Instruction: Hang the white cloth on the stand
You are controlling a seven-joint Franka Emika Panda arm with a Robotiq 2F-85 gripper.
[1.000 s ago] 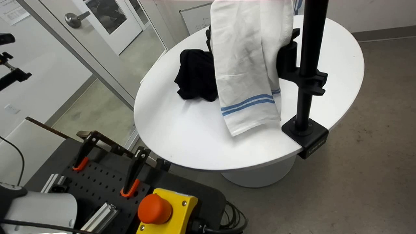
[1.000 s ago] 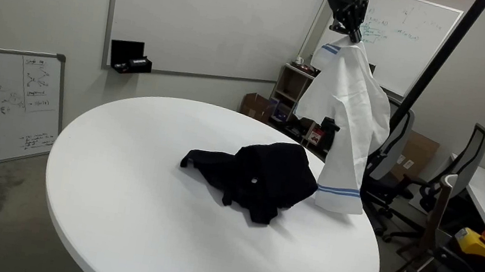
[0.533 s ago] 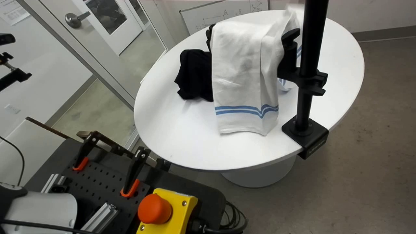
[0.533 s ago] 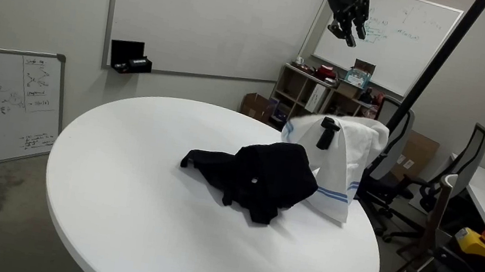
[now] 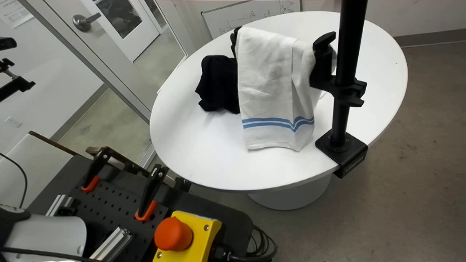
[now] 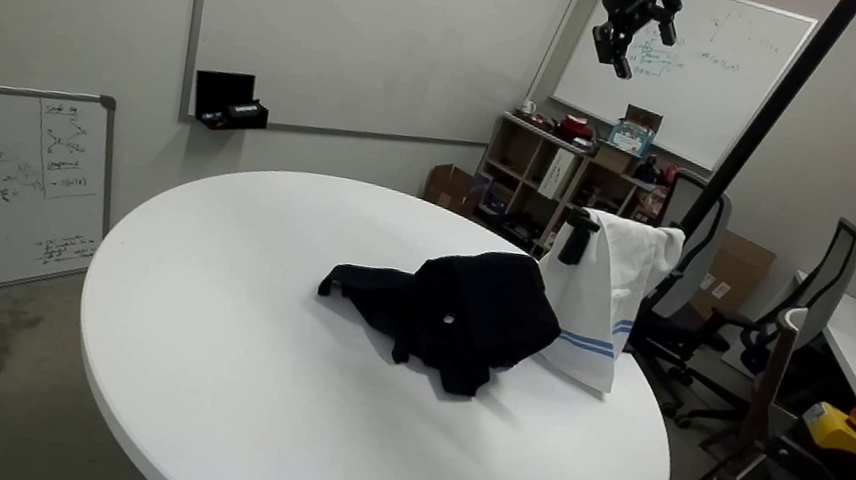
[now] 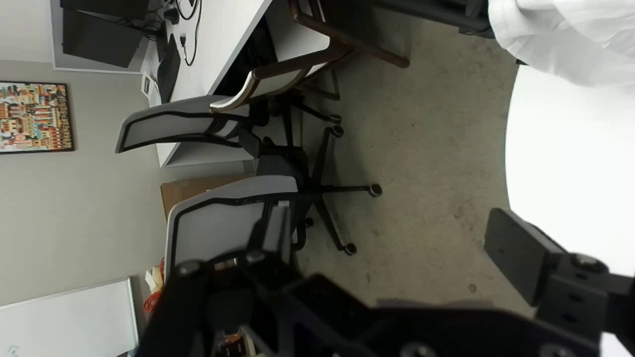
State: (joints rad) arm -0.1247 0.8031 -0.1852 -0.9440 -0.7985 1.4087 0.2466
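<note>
The white cloth (image 5: 271,76) with blue stripes is draped over the black stand's side arm, its striped end hanging down in front at table height. In an exterior view the cloth (image 6: 593,313) hangs beside the stand's black end piece (image 6: 577,242). The stand (image 5: 344,116) is a black pole clamped at the table edge. High above the cloth and apart from it, my gripper (image 6: 645,52) is open with nothing between its fingers. The wrist view shows the gripper (image 7: 394,238) spread wide, with the cloth (image 7: 560,37) at the upper right corner.
A black cloth (image 6: 468,313) lies crumpled on the round white table (image 6: 224,379), close beside the white cloth. The stand's pole (image 6: 772,113) rises past the gripper's height. A yellow box with a red button (image 5: 174,234) and clamps (image 5: 151,189) sit on the dark cart.
The gripper has opened and let go of the white cloth. Its upper part has dropped and settled over the stand's arm. The gripper has since risen slightly, away from the cloth.
</note>
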